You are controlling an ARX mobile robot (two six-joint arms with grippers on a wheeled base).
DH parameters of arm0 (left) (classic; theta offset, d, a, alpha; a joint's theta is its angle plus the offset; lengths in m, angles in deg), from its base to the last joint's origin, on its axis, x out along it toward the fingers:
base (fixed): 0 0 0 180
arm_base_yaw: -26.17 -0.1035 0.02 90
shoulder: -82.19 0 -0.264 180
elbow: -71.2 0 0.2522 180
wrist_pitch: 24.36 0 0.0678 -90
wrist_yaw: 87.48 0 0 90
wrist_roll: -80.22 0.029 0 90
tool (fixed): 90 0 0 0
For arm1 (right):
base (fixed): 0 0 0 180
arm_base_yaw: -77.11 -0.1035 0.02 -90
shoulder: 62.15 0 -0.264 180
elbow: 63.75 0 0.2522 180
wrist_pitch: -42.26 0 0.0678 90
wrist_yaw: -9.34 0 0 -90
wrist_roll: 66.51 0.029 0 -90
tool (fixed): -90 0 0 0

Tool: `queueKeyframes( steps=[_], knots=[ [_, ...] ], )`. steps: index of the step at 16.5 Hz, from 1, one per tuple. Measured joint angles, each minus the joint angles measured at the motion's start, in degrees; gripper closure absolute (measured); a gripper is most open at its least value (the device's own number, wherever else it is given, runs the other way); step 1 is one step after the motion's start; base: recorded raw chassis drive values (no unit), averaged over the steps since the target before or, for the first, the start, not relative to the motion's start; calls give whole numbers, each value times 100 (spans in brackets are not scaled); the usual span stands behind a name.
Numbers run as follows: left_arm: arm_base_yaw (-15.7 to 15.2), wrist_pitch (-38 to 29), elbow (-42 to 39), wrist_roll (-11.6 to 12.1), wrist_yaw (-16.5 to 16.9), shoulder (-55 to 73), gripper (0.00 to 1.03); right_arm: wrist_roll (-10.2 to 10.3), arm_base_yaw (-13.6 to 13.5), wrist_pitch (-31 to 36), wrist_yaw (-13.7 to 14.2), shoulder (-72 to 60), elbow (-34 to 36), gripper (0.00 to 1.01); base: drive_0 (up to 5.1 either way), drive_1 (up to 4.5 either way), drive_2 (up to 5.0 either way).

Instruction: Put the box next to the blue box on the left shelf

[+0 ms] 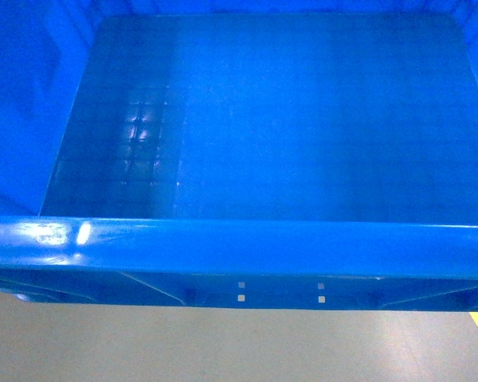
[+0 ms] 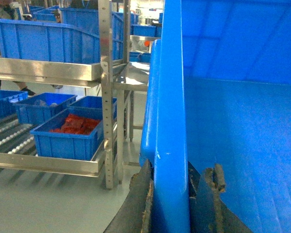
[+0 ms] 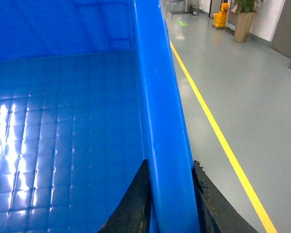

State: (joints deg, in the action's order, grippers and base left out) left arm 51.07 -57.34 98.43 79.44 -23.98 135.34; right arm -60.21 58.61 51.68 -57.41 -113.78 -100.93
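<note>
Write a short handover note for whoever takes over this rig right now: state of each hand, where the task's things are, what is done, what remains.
Left hand: shut on the box, clamping its left rim.
Right hand: shut on the box, clamping its right rim.
The box is empty and carried off the grey floor, filling the head view.
The left shelf, a roller rack, shows in the left wrist view, left of the box and apart from it, with a crate of red items on it.
Done: box gripped and lifted.
Left: bring it to the shelf, set it beside the blue box there, release.
</note>
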Motion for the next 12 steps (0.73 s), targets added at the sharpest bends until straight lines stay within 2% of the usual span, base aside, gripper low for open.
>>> queueKeyframes(
  steps=[12],
  knots=[
    [0, -7, 0, -9, -2, 0, 93, -13, 0, 13, 0, 0, 0, 86, 2, 414, -410]
  ],
)
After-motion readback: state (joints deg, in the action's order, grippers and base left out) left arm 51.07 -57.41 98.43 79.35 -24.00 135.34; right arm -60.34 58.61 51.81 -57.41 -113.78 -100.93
